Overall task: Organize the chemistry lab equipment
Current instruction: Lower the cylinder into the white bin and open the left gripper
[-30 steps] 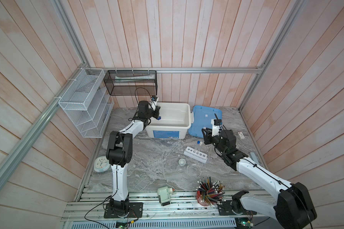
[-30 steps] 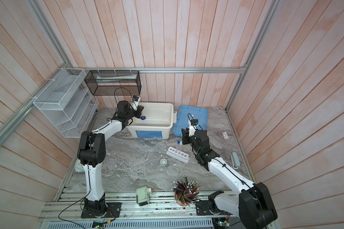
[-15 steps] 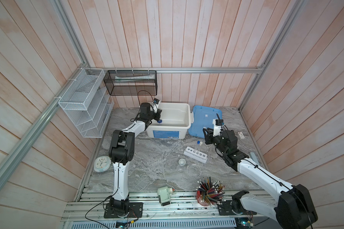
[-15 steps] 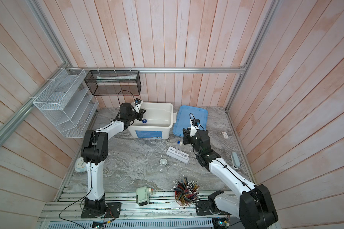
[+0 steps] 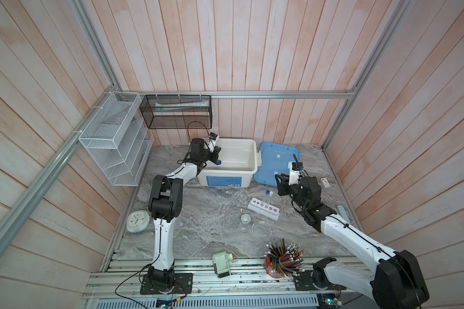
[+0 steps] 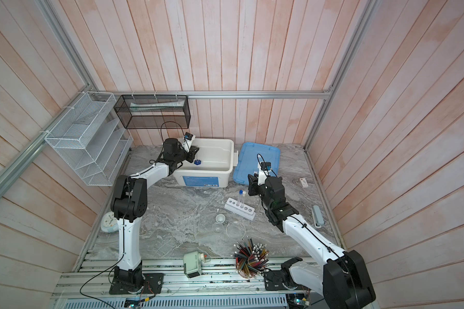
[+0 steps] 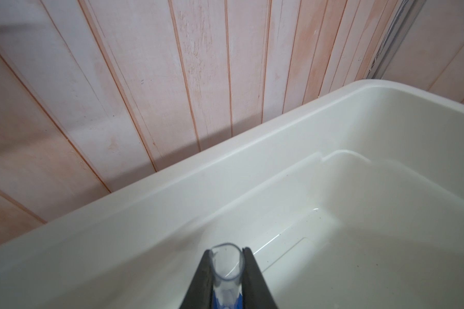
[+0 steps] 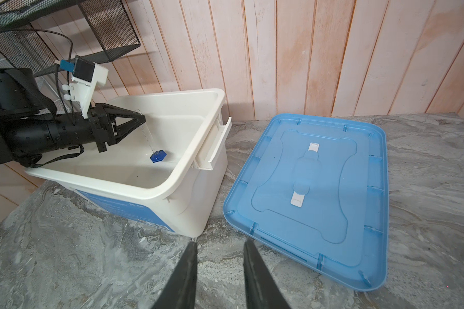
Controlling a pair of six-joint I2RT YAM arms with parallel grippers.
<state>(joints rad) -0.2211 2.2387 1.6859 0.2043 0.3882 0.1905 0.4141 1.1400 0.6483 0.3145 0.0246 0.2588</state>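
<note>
My left gripper is shut on the small blue-based clear cylinder, its jaws pressing the clear wall near the open rim. In the right wrist view the cylinder hangs tilted inside the white bin, with its blue base low near the bin floor. Both top views show the left gripper over the bin's left end. My right gripper is open and empty above the table, by the blue lid. Two capped test tubes stand in the white rack.
A tiny white cup and two clear round dishes lie in front of the rack. A red cup of pencils and a green sharpener sit at the front edge, and a clock at the left. Wire shelves hang on the left wall.
My left gripper has carried the cylinder to the right, further over the bin, and lower into it. The right arm has barely moved.
</note>
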